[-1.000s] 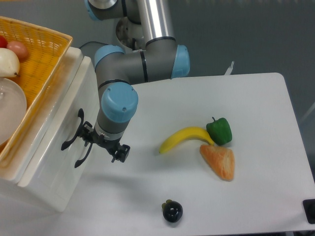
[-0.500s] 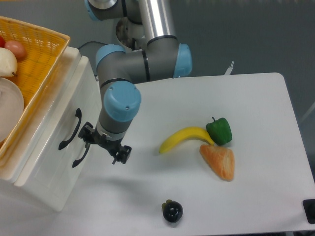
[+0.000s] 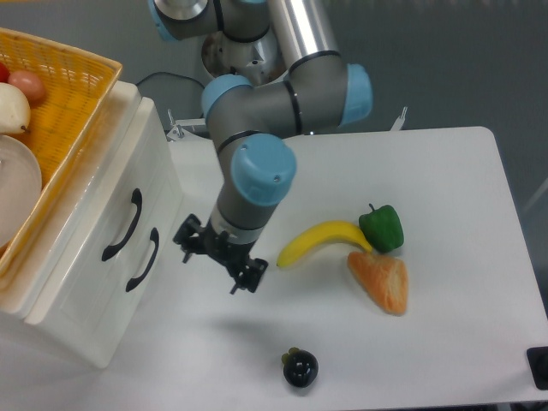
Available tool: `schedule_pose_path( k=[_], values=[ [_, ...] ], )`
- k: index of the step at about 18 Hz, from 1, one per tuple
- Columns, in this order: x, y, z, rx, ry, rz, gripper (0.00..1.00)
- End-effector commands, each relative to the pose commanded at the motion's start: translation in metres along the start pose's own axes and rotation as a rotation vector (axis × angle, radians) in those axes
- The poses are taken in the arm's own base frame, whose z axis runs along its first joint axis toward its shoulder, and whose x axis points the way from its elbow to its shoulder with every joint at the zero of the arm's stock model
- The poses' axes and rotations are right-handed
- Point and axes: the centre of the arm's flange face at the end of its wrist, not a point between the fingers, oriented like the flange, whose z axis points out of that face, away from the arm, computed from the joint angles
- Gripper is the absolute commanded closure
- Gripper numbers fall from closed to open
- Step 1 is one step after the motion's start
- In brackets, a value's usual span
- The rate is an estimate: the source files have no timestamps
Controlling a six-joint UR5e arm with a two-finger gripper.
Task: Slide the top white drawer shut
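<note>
One fixed camera, looking down on the white table (image 3: 445,188). The hand (image 3: 220,264) hangs over bare tabletop, fingers spread apart and gripping nothing; its dark parts are small and run together, so just how wide it stands is hard to read. Left of the hand, a clear gap away, sits the white cabinet. The top white drawer (image 3: 103,193) looks pushed in, its front level with the cabinet face, its curved black handle (image 3: 122,225) showing plainly. Just below and nearer the hand is the lower drawer handle (image 3: 143,259), same black curve. The cabinet's left part runs out of the picture. On top of it, up and to the left of the hand, the yellow wicker basket (image 3: 73,94) is cut by the picture's edge; round pale and reddish things inside it are only partly seen, too cropped to name. Right of the hand lies a banana (image 3: 324,239), its near tip close to the hand without touching. Further right, a green pepper (image 3: 382,228) and an orange wedge-shaped piece (image 3: 381,281) crowd the banana's far end. Below and right of the hand, a small dark round fruit (image 3: 300,368) sits alone. A black object (image 3: 539,366) at the bottom right corner is mostly cut off
</note>
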Motion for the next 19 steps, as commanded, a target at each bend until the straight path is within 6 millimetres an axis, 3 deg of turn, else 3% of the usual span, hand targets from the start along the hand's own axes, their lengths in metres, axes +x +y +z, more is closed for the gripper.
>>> schedule_pose_path(
  k=[3, 6, 9, 14, 19],
  values=[
    [-0.025, 0.018, -0.009, 0.011, -0.028, 0.060, 0.00],
    [-0.056, 0.051, -0.024, -0.021, -0.070, 0.129, 0.00],
    [-0.074, 0.076, -0.032, -0.083, -0.100, 0.246, 0.00],
    [-0.090, 0.100, -0.060, -0.219, -0.160, 0.440, 0.00],
    [-0.108, 0.130, -0.085, -0.220, -0.184, 0.464, 0.00]
  ],
)
